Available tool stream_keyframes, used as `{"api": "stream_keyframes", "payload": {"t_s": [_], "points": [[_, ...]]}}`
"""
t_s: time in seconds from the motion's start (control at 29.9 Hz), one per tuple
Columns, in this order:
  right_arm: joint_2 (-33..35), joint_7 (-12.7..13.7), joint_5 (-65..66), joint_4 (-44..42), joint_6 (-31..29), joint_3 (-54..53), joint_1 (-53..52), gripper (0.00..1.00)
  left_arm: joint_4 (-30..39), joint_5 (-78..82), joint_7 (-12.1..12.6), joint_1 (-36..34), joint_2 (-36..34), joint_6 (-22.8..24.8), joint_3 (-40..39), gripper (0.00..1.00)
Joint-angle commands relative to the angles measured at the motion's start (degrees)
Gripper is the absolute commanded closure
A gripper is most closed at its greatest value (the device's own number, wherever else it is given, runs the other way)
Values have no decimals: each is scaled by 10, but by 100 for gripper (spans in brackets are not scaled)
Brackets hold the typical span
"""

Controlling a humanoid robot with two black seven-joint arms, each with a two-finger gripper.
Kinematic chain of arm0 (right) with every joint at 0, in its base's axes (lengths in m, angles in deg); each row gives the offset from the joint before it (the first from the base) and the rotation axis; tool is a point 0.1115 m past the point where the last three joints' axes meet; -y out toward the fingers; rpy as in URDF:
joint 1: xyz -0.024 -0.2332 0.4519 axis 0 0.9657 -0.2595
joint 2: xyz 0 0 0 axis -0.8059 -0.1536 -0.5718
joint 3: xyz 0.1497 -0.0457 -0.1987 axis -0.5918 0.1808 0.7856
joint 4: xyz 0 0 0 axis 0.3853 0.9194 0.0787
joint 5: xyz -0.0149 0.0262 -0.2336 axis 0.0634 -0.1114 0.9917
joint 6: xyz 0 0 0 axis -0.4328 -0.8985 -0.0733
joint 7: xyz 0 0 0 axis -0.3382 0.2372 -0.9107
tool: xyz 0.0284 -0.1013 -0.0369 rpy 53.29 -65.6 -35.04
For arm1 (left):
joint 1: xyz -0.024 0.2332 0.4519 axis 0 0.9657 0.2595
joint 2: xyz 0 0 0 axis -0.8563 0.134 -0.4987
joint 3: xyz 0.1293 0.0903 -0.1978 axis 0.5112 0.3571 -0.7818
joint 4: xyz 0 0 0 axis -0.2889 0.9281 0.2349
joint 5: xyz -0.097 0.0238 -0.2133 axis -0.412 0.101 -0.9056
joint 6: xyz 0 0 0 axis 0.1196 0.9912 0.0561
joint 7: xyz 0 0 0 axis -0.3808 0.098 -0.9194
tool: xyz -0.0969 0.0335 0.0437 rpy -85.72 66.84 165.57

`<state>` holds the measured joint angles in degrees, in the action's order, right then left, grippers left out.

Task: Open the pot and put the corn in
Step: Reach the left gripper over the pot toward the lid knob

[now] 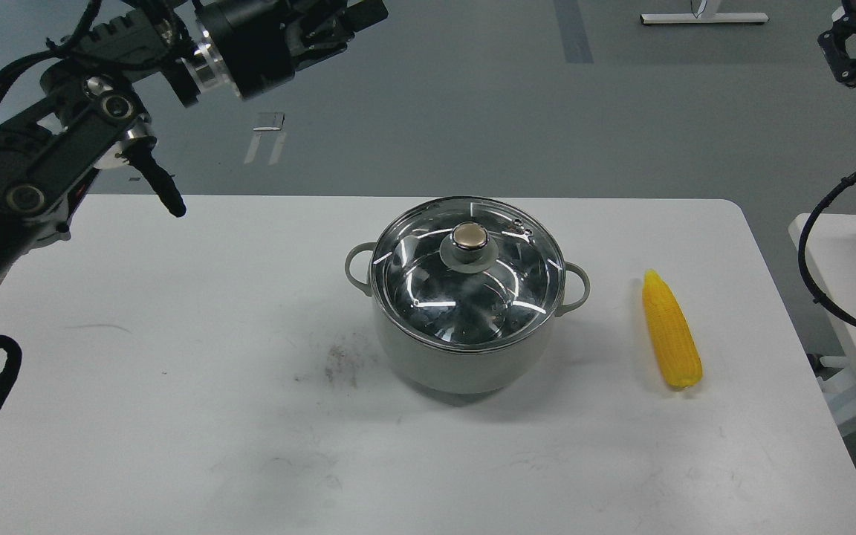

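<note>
Here the pot (465, 349) stands near the centre of the white worktop (175, 416), its glass lid (469, 286) seated on the rim with the brass-coloured knob (470, 236) uppermost. The corn (670, 331) lies flat on the worktop to the right of the pot, apart from it, its pointed tip toward the far edge. My left gripper (342, 22) hangs above the far left, well clear of the pot; it is dark and seen at an angle, so I cannot tell how its jaws stand. My right gripper (848, 52) shows at the far right edge, jaws parted and empty.
</note>
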<state>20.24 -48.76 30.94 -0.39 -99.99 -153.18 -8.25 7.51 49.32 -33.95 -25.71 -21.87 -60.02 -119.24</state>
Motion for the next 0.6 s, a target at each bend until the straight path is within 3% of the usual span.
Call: {"api": "stream_keyframes", "payload": {"t_s": [0.0, 0.23, 0.37, 0.43, 0.57], "points": [[0, 0, 0, 1, 0, -3, 2, 0, 20, 197, -7, 3, 23, -4, 6, 13], [0, -1, 0, 1, 0, -11, 11, 0, 21, 315, -30, -4, 57, -58, 96, 16], [1, -1, 0, 1, 0, -15, 18, 0, 22, 357, -49, -18, 60, -167, 194, 27], [1, -2, 0, 1, 0, -16, 20, 0, 22, 371, -52, -26, 60, -190, 231, 31], [0, -1, 0, 2, 0, -16, 23, 0, 22, 374, -52, -23, 60, -198, 250, 33]]}}
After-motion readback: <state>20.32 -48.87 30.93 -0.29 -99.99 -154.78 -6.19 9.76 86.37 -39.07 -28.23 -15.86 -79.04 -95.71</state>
